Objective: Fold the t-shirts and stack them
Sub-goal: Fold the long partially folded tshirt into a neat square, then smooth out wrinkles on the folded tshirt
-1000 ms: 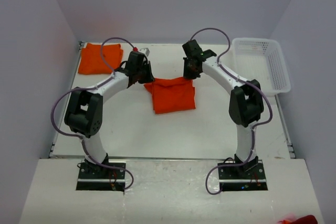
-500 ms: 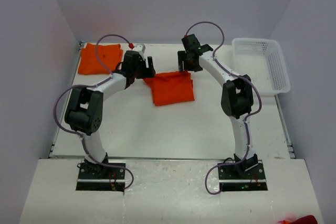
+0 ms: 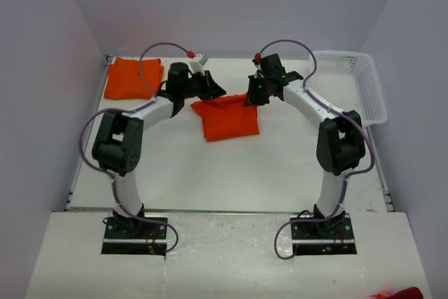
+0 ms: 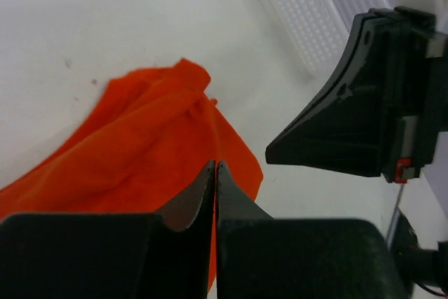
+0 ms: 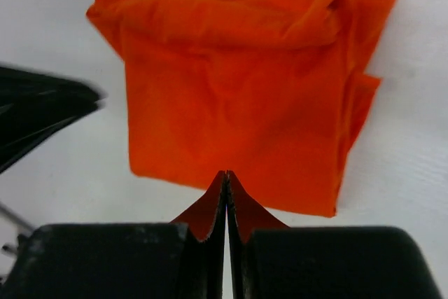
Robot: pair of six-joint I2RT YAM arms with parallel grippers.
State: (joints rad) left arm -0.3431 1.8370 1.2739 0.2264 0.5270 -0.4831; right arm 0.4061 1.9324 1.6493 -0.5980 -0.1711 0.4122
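- A folded t-shirt (image 3: 229,120) is lying flat on the white bench (image 3: 210,173), just above the middle of the top view. Its far edge is bunching up a little.
- The left hand (image 3: 212,89) is hovering at the upper-left corner of this folded t-shirt, in the upper middle of the top view. In its wrist view the two fingers are pressing together with no gap. Their tips are sitting over the orange cloth, and no cloth is showing between them.
- The right hand (image 3: 252,97) is hovering at the upper-right corner of the same shirt, facing the left hand across its far edge. In its own wrist view the fingers are also meeting tip to tip, with the tips overlapping the near edge of the shirt. Nothing is showing pinched between them.
- A second t-shirt (image 3: 133,78), also folded, is lying in the upper left of the top view, at the far left corner of the bench. It is well apart from both hands.
- A white lattice basket (image 3: 360,85) is standing at the upper right of the top view, at the bench's right edge.
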